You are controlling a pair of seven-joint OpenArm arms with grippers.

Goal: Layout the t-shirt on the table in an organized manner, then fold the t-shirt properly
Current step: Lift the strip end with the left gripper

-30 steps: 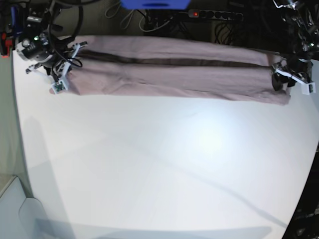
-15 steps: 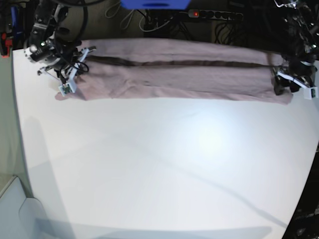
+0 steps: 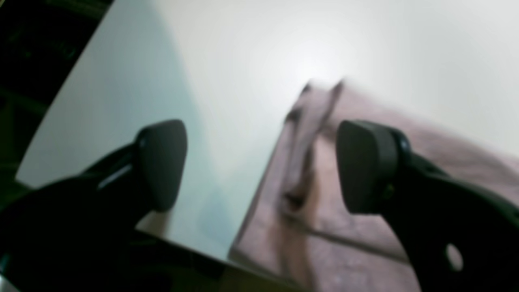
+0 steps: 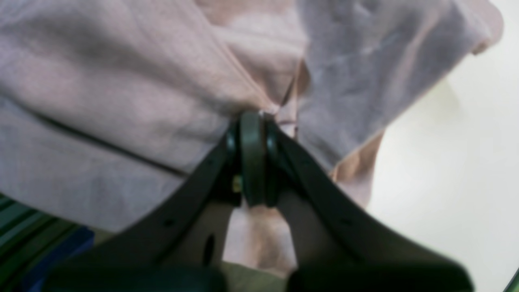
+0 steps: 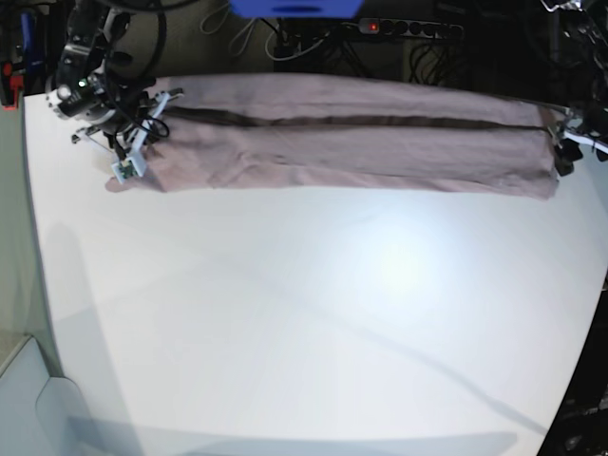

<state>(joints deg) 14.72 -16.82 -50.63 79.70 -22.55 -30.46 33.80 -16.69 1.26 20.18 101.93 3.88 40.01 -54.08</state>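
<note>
The mauve t-shirt lies folded into a long narrow strip along the far side of the white table. At the strip's left end in the base view, my right gripper is shut on the t-shirt; the right wrist view shows its pads pinched together on a puckered fold of the t-shirt. At the strip's right end my left gripper is open and holds nothing. In the left wrist view its gap spans the t-shirt's edge above the table.
Behind the table's far edge lie a black power strip, cables and a blue object. The table's right edge curves close to my left arm. A pale surface sits lower at the front left.
My left gripper has opened, let go of the shirt's right end and drawn back to the right. My right gripper shifted slightly right earlier and has since stayed still.
</note>
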